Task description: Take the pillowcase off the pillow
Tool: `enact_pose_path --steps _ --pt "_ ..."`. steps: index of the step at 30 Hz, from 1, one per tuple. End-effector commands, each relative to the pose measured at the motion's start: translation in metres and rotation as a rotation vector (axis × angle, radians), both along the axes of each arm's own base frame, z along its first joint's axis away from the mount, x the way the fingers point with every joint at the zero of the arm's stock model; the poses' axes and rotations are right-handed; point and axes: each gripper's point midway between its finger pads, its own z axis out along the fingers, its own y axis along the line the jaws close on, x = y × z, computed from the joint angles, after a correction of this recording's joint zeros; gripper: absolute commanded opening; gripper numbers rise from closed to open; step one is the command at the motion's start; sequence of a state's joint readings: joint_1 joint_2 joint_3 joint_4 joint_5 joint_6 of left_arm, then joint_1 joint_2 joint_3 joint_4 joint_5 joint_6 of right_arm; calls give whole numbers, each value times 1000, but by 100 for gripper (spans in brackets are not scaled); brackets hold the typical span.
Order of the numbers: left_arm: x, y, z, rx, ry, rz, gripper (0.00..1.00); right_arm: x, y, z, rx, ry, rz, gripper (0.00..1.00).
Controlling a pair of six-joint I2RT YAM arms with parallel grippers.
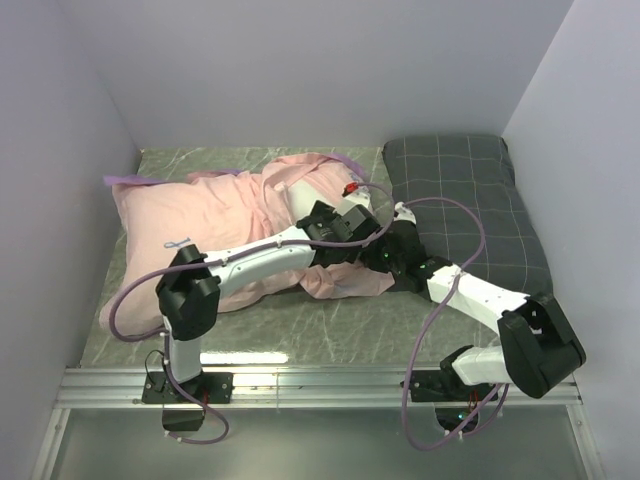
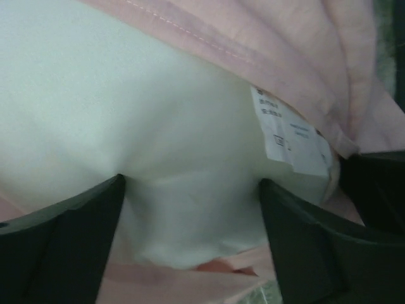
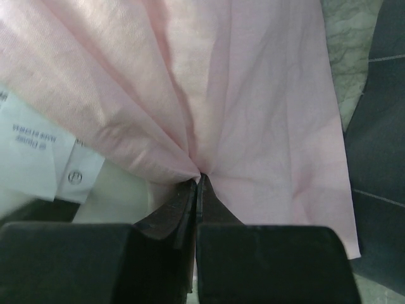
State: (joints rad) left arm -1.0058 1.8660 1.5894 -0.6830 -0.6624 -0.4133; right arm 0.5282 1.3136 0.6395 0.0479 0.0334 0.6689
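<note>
The pillowcase [image 1: 190, 215] lies at the left, pale pink side out, bunched over the pillow; a purple edge [image 1: 130, 180] shows at the far left. A bare white part of the pillow [image 1: 305, 195] sticks out at its right end. My left gripper [image 1: 355, 225] reaches into that end. In the left wrist view its fingers [image 2: 63, 240] stand wide, pressed on the white pillow [image 2: 126, 95], which puckers between them at the gripper [image 2: 190, 190]; the pillowcase hem [image 2: 285, 38] runs above. My right gripper [image 3: 199, 177] is shut on a gathered fold of the pillowcase [image 3: 253, 95].
A dark grey checked pillow [image 1: 460, 200] lies at the back right, close beside my right gripper [image 1: 385, 255]; it also shows in the right wrist view [image 3: 380, 158]. A white care label [image 2: 288, 136] hangs on the pillow. Walls close in on three sides.
</note>
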Motion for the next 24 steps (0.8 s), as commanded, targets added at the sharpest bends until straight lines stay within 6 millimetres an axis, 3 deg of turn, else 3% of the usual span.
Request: enact_pose_path --steps 1,2,3,5,6,10,11,13,14,16,17,20,24 --pt "24 19 -3 37 -41 100 87 9 11 34 62 -82 8 0" --pt "33 25 -8 48 -38 137 69 10 11 37 62 -89 4 0" --pt "36 28 -8 41 -42 153 29 9 9 35 55 -84 3 0" --pt "44 34 3 12 -57 173 5 10 7 37 47 -92 -2 0" --pt "47 35 10 -5 -67 180 0 10 5 35 42 -90 -5 0" --pt "68 52 64 -136 -115 229 0 10 -4 25 36 -72 -26 0" --pt "78 66 89 -201 -144 249 0 10 -5 25 38 -74 -29 0" --pt "82 70 113 -291 -151 221 0 9 -10 17 31 -59 -40 0" --pt "86 80 136 -341 -176 222 0 10 -12 16 30 -56 -50 0" --pt "86 82 155 -418 -159 188 0 12 -17 8 25 -37 -67 0" --pt "88 94 174 -462 -179 194 0 13 -18 5 24 -32 -71 0" --pt "85 107 206 -541 -196 167 0 19 -24 -4 30 -8 -91 0" --pt "57 106 216 -582 -146 81 0 34 -33 -6 57 8 -126 0"
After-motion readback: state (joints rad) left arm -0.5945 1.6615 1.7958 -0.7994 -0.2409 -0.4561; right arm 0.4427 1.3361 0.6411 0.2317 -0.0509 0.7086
